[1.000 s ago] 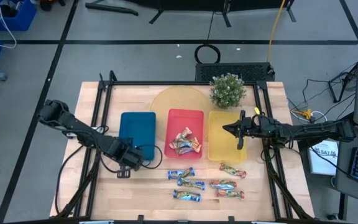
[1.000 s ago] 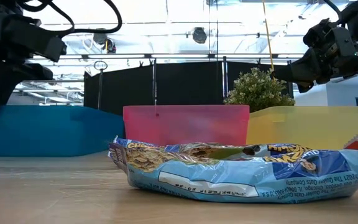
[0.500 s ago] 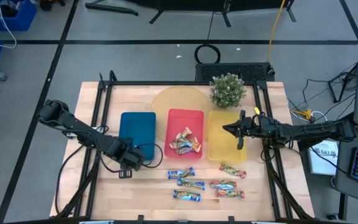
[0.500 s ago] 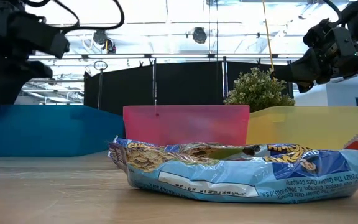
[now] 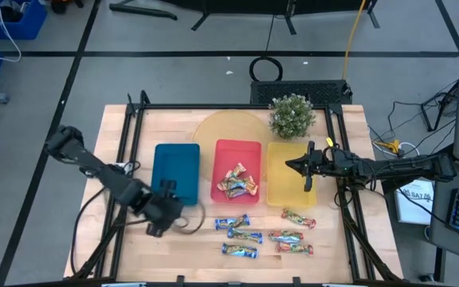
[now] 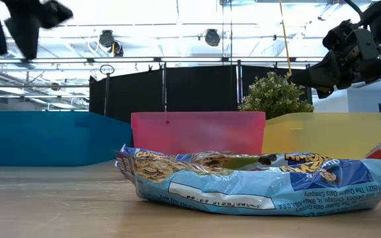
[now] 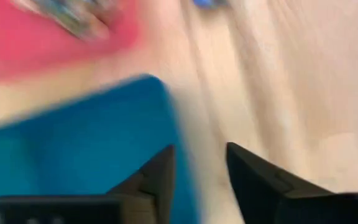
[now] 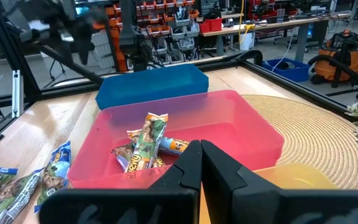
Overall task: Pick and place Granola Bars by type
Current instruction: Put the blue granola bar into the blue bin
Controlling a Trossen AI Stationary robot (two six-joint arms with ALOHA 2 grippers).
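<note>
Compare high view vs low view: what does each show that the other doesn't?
High only: the gold/tan bars lying inside the red tray and the whole scatter of loose bars in front of the trays, including the red-green ones.

Low only: the room's ceiling lights and one blue bar filling the foreground.

Both: the three trays, the plant, and the right gripper above the yellow tray.
</note>
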